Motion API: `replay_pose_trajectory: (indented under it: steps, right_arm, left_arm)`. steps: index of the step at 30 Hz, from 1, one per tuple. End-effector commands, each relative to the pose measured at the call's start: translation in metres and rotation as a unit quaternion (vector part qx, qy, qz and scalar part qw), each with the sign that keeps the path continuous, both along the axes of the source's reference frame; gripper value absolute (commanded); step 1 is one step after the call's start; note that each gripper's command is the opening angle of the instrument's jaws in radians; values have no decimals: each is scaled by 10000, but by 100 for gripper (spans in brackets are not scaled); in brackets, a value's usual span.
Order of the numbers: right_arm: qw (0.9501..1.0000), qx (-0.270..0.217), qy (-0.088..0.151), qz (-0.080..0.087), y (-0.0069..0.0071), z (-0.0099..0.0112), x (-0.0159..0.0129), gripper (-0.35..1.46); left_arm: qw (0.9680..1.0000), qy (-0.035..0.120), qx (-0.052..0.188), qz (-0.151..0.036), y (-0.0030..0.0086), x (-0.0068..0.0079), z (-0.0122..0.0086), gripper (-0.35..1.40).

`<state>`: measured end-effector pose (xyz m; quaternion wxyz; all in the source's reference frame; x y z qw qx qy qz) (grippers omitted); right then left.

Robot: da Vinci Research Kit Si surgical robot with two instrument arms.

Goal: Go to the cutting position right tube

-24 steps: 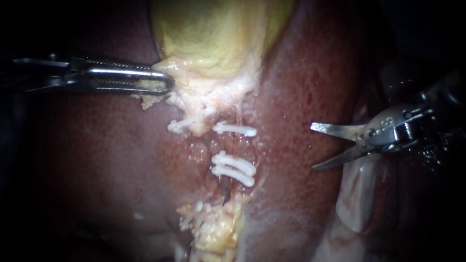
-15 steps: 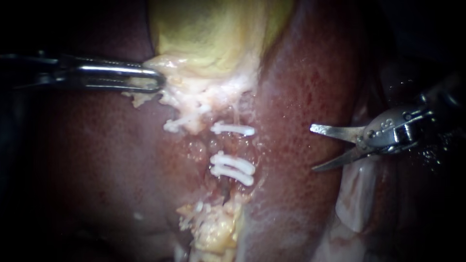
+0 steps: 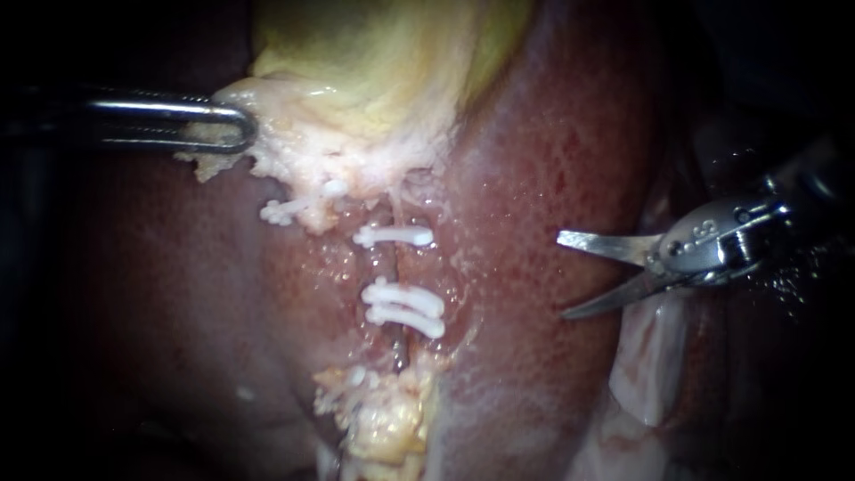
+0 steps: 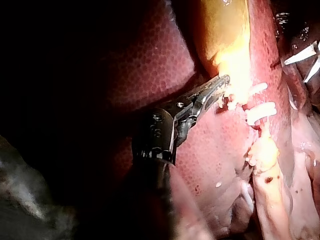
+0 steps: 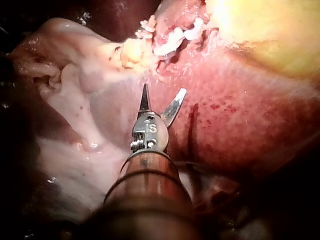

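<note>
The right tube [image 3: 386,265] runs down the raw bed below the yellow gallbladder [image 3: 374,62]. One white clip [image 3: 392,236] crosses it high up and two clips [image 3: 403,307] cross it lower down. Another clip [image 3: 287,211] sits on a stub to the left. My left instrument [image 3: 233,129] is shut on the pale tissue at the gallbladder's lower edge and holds it to the left. My right instrument [image 3: 561,274] has two blades, open, over the liver [image 3: 552,151] and well right of the tube. The right wrist view shows these blades [image 5: 164,89] apart, short of the clips [image 5: 172,42].
Yellow fatty tissue [image 3: 383,419] lies below the clips. Pale membrane [image 3: 646,356] lies under the right instrument's shaft. In the left wrist view my left instrument [image 4: 220,85] grips beside the clips [image 4: 260,112], and the right blades [image 4: 305,57] show far beyond them.
My left instrument has pulled the gallbladder's edge further left, stretching the tube and shifting the clips left. The right blades, still open, have edged slightly left.
</note>
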<state>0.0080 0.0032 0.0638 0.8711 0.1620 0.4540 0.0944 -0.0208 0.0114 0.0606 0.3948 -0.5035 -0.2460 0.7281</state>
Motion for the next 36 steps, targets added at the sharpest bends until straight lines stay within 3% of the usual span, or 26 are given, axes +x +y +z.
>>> replay_pose_trajectory:
  steps: [1,9,18,27,36]
  right_arm:
    - [9995,285,142,45,-1,2,2,140]
    - [9893,1294,669,71,4,31,17,140]
    - [9808,1706,865,-375,13,71,42,136]
    - [9767,1763,972,-746,-3,91,66,131]
    - [9774,1725,958,-758,-7,106,82,133]
  left_arm:
    - [10000,2,-1,-2,0,0,0,-35]
    - [10000,3,-1,-3,0,-1,1,-35]
    - [10000,5,-4,-6,1,-2,3,-35]
    - [10000,8,-6,-8,0,-3,3,-35]
    - [10000,9,-7,-11,0,-4,3,-35]
